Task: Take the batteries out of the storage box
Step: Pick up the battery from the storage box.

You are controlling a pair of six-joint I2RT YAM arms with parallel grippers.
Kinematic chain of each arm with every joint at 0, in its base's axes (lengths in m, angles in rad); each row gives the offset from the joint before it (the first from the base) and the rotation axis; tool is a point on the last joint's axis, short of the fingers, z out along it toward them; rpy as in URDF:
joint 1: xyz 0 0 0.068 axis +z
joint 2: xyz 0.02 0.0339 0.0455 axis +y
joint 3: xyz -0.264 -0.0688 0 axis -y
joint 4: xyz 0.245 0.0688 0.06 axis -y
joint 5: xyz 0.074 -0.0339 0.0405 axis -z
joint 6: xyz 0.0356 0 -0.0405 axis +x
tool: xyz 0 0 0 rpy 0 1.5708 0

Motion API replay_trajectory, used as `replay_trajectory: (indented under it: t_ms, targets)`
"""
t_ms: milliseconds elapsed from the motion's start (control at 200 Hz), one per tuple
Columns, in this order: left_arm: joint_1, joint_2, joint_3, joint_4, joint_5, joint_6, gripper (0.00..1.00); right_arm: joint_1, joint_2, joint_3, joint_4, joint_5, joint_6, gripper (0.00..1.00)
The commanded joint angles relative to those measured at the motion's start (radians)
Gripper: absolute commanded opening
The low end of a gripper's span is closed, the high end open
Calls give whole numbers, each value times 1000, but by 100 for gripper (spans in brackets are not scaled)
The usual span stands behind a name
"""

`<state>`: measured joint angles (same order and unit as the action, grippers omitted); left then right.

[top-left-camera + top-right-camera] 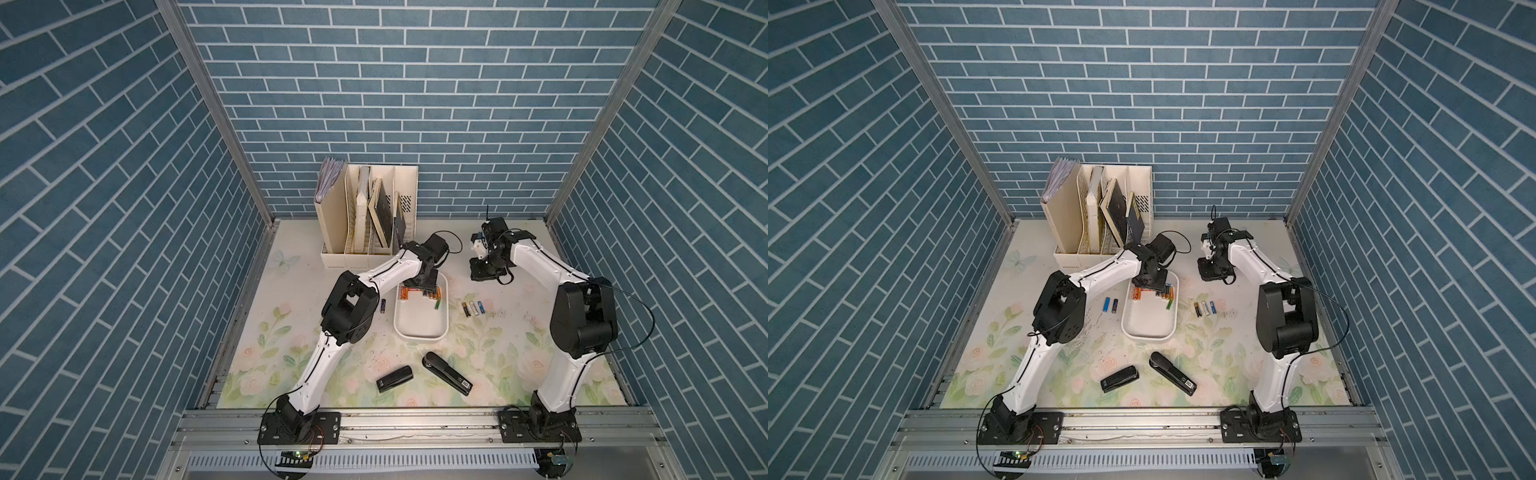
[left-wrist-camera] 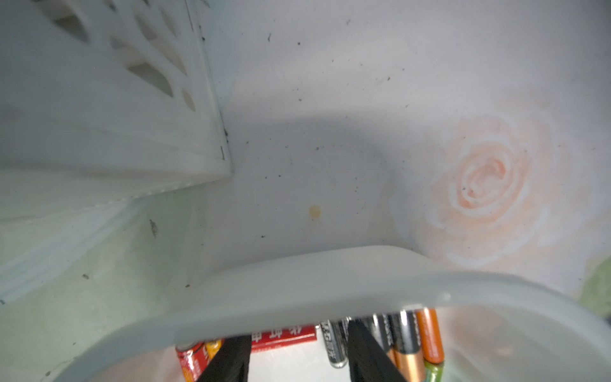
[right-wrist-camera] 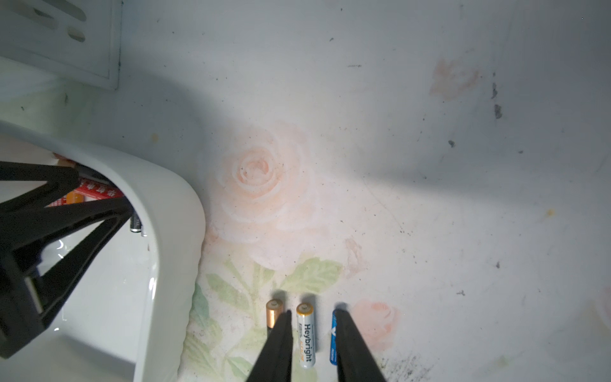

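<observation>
The white storage box [image 1: 419, 330] [image 1: 1148, 328] lies mid-table. Several batteries [image 1: 419, 295] [image 1: 1152, 294], orange, red, black-and-gold and green, crowd its far end. My left gripper [image 1: 422, 287] [image 2: 299, 344] reaches down into that end, open. Its fingers [image 2: 231, 360] straddle a silver-and-black battery and the end of a red one [image 2: 284, 335] lying crosswise. Three batteries [image 1: 473, 309] [image 1: 1204, 308] lie on the mat right of the box, and two [image 1: 1111, 305] lie to its left. My right gripper [image 1: 480, 272] [image 3: 314, 312] hangs open above the right trio, holding nothing.
A cream file holder [image 1: 365, 216] with books stands at the back, close behind the box. Two black staplers [image 1: 395, 378] [image 1: 446, 372] lie near the front of the floral mat. In the right wrist view the left gripper's fingers [image 3: 66, 205] fill the box's [image 3: 175, 198] far end.
</observation>
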<state>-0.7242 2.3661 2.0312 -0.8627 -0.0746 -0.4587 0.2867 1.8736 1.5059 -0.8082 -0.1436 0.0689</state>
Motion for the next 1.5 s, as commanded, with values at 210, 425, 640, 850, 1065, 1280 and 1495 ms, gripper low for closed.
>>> replay_trajectory:
  t_ms: [210, 425, 640, 850, 1065, 1280, 1495]
  targets:
    - [5, -9, -84, 29, 2, 20, 56, -6, -11, -5, -12, -1, -35, 27]
    - [3, -34, -112, 38, 15, 11, 54, -6, -11, -10, -11, 2, -33, 27]
    - [3, -50, -120, 35, 25, 9, 48, -6, -13, -21, -5, 0, -34, 27]
    - [3, -54, -130, 27, 30, -1, 41, -6, -16, -27, 0, 1, -33, 26]
    - [3, -59, -127, 23, 32, -4, 32, -6, -20, -26, 0, 2, -34, 26]
    - [3, -75, -140, 29, 32, -12, 49, -6, -22, -31, 0, 0, -33, 26]
    - [3, -112, -169, 50, 34, -26, 47, -6, -25, -30, -3, 2, -33, 26]
